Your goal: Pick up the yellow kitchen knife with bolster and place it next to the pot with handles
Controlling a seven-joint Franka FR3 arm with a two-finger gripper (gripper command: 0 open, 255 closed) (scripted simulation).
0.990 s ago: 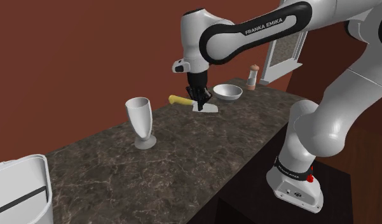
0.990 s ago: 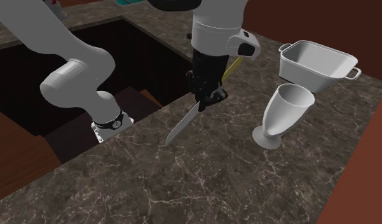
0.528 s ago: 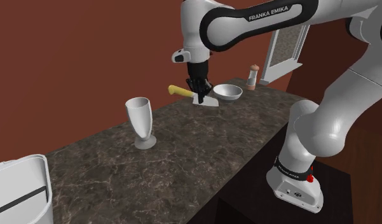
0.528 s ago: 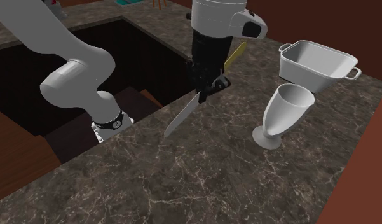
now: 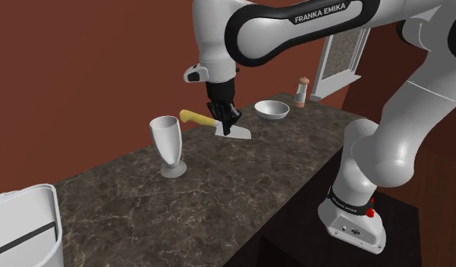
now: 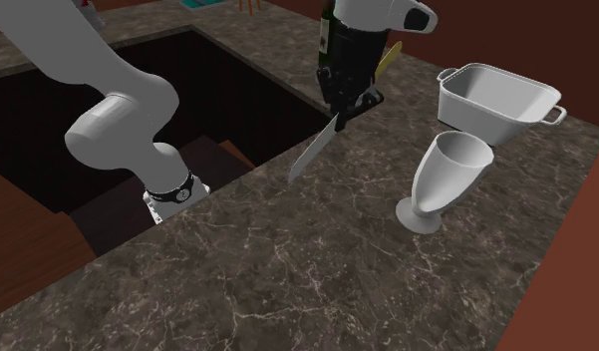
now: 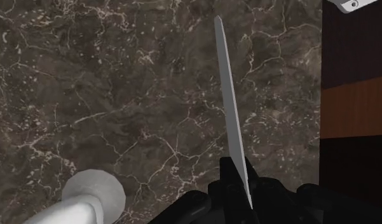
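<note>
The knife [image 5: 196, 117] has a yellow handle and a pale grey blade. It hangs in the air above the dark marbled counter [image 5: 241, 178], and my gripper [image 5: 227, 123] is shut on it where handle meets blade. From the second exterior view the blade [image 6: 315, 155] slants down from the gripper [image 6: 349, 104]. In the wrist view the blade [image 7: 231, 114] runs straight out from between the fingers [image 7: 229, 181]. The pot with handles [image 6: 496, 100], a pale rectangular one, stands at the counter's far end, at the shoulder view's lower left [image 5: 25, 220].
A pale goblet [image 5: 167, 146] stands upright between the knife and the pot, closer to the knife. A grey bowl [image 5: 272, 110], a shaker [image 5: 302, 91] and a framed picture [image 5: 338, 61] sit at the counter's other end. The counter edge drops to the stand [image 6: 167, 194].
The gripper has carried the knife toward the shoulder view's left, away from the bowl and closer to the goblet. The grip is unchanged.
</note>
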